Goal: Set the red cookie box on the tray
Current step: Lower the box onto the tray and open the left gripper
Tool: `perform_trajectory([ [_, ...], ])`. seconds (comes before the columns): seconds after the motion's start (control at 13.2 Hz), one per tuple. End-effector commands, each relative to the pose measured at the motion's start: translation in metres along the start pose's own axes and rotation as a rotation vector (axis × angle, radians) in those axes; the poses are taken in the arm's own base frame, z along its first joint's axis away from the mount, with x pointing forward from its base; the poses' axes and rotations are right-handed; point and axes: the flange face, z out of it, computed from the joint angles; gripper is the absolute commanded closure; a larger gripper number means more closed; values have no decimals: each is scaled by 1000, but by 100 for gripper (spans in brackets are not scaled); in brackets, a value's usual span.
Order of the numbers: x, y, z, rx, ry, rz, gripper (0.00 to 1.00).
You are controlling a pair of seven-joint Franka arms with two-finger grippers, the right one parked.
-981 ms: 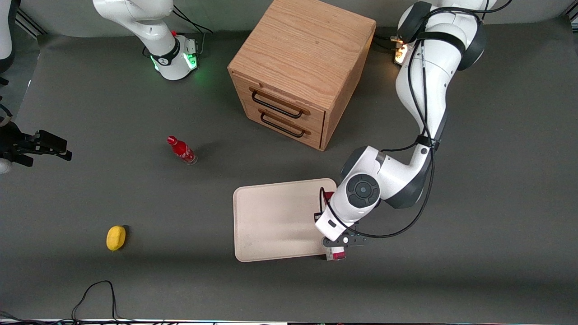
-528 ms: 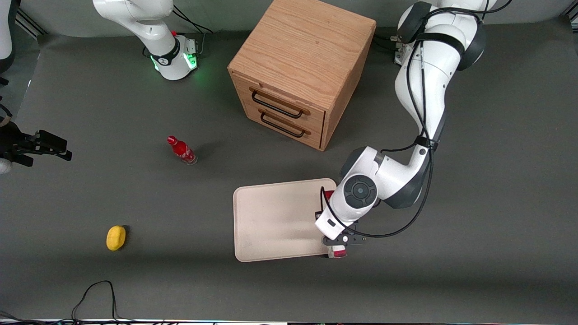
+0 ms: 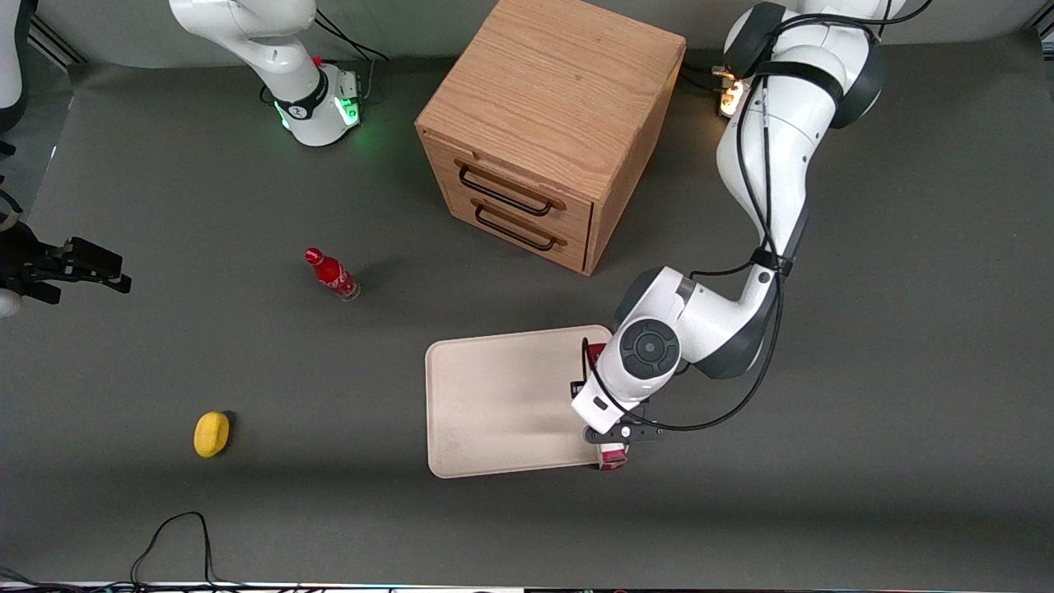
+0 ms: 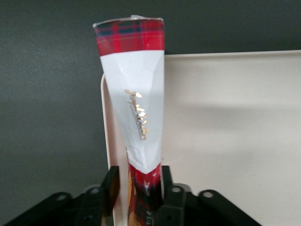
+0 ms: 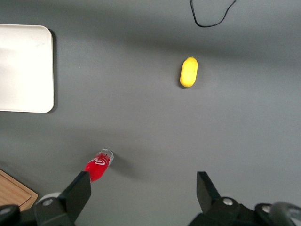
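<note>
Your gripper [image 4: 137, 186] is opening its jaws around the red cookie box [image 4: 135, 108], one finger at each long side near the box's dark end, and the box runs away from the fingers with its white wedge and tartan end out in the open. In the wrist view the box lies over the tray [image 4: 225, 141] rim, along the tray edge, part of it above the cream surface and part above the dark bench; you cannot tell from these views whether it rests on the rim or hangs just above it. From the front, the gripper [image 3: 613, 434] sits at the tray [image 3: 494, 403] edge toward the working arm's end of the bench, close to the tray corner nearest the camera, and your own wrist covers nearly all of the box [image 3: 612, 458], leaving only its two ends showing, one past the tray's near edge and a red one on the far side of the wrist. The tray surface next to the box carries nothing. A wooden drawer cabinet [image 3: 547, 123] stands farther from the camera than the tray, well apart from it. A small red bottle [image 3: 331, 274] and a yellow object [image 3: 211, 433] lie toward the parked arm's end of the bench, both well away from the tray.
</note>
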Motion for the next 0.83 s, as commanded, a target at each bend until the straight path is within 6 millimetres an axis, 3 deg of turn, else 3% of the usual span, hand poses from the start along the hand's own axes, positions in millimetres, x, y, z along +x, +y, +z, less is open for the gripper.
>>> perform_trajectory([
  [0.0,-2,-1,-15,24,13,-13,0],
  [0.23,4,-12,-41,38,17,-24,0],
  [0.45,7,-34,-120,76,47,-27,0],
  [0.75,10,-91,-208,99,60,28,0],
])
